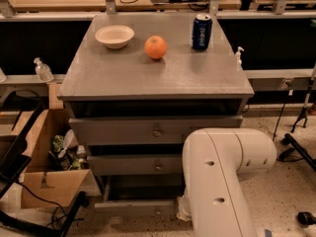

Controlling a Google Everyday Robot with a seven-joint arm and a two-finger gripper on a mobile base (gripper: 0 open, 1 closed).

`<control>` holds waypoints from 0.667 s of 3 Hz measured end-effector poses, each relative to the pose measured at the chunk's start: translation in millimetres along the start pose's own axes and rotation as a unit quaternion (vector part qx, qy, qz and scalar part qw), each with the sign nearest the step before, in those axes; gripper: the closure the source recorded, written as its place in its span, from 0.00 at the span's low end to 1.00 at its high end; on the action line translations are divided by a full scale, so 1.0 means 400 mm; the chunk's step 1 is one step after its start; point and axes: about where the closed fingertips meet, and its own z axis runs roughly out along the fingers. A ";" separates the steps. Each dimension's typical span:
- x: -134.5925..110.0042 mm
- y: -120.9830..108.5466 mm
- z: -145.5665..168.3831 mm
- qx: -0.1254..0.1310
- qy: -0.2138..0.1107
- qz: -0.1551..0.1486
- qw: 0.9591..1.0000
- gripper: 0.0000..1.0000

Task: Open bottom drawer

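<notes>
The white robot arm blocks the right half of the cabinet front and hides the gripper. A cardboard box crowds the left side. Bare floor lies before the bottom drawer, whose left half stands unobstructed

Cabinet top: bowl left, orange centre, can right. The bottom drawer juts forward beneath two upper drawers. Box left of cabinet. My arm stands front right, hiding my gripper.
</notes>
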 end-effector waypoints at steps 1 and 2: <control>0.000 0.000 0.000 0.000 0.000 0.000 1.000 1.00; 0.000 0.000 0.000 0.000 0.000 0.000 1.000 0.96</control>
